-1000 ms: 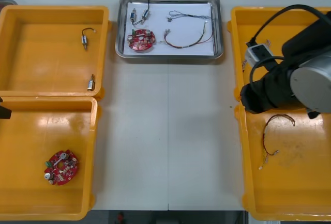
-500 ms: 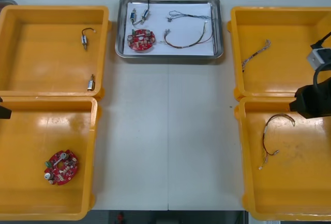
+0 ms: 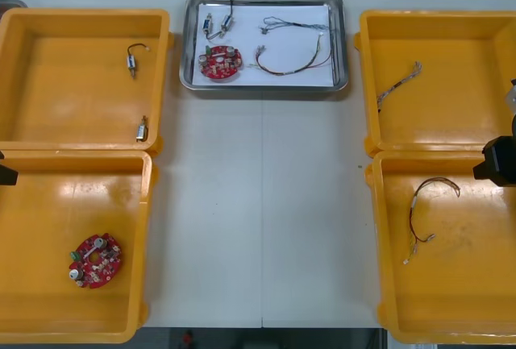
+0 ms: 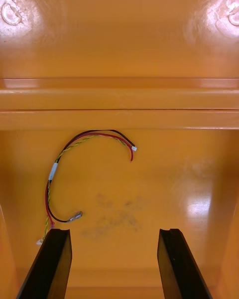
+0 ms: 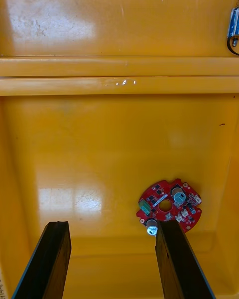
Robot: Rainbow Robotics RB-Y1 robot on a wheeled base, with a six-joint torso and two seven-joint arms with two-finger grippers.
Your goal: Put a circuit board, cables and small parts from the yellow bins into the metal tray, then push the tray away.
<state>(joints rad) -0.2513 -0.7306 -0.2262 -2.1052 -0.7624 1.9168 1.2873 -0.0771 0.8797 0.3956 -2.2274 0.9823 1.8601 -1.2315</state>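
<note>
The metal tray (image 3: 345,43) sits at the table's far middle, white inside. It holds a red circuit board (image 3: 220,62), a red and yellow cable (image 3: 294,63), another thin cable (image 3: 292,25) and small metal parts (image 3: 216,23). My right gripper (image 4: 115,264) is open over the near right yellow bin (image 4: 119,99), its fingers (image 4: 50,264) apart with nothing between them, just short of a red and yellow cable (image 4: 74,174). My left gripper (image 5: 113,264) is open over the near left bin (image 5: 74,144), beside a red circuit board (image 5: 169,212).
The far left bin (image 3: 48,83) holds two small metal parts (image 3: 132,59), (image 3: 142,130). A twisted cable (image 3: 399,85) lies in the far right bin (image 3: 451,59). My right arm (image 3: 501,162) shows at the right edge, my left arm (image 3: 6,174) at the left edge.
My right arm has pulled back to the right, away from the table's middle, uncovering both right bins. The left arm and the tray's contents have not moved.
</note>
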